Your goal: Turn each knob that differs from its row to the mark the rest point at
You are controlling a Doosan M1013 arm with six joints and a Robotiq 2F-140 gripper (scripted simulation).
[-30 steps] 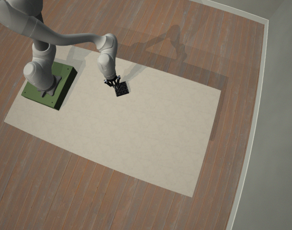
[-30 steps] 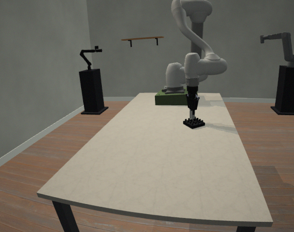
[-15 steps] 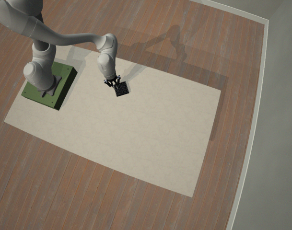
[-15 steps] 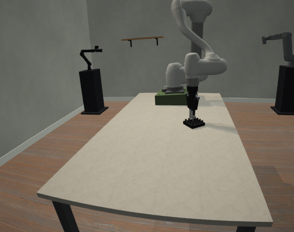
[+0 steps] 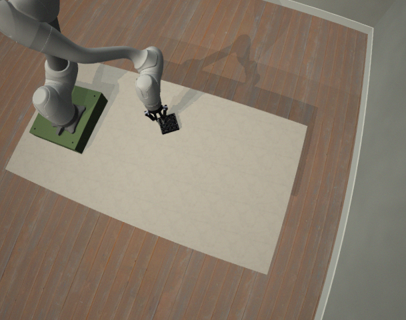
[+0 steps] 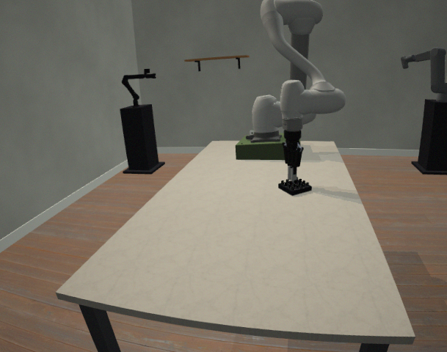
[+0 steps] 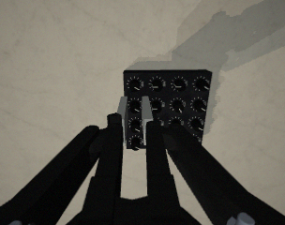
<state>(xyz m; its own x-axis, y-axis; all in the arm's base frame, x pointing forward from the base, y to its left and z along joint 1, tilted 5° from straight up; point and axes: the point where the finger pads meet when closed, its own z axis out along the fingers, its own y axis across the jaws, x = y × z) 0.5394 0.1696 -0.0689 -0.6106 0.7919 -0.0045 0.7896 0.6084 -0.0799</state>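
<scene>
The black knob box (image 5: 169,124) stands on the table near the arm's base, and it also shows in the exterior view (image 6: 294,186) and in the wrist view (image 7: 168,105). Its knobs are small and black with white lines. My gripper (image 7: 134,106) points straight down over the box's left column in the wrist view. Its two finger pads stand on either side of one knob (image 7: 134,107), the second from the far edge. The fingers are slightly parted and narrow, with a small gap to the knob. The knob names are too small to read. The gripper also shows in the top and exterior views (image 5: 158,117) (image 6: 291,173).
The arm's green base block (image 5: 70,119) sits at the middle of the table's short end behind the box. The table edge lies a little beyond the box on the shadowed side. Two black pedestals with small arms stand on the floor away from the table.
</scene>
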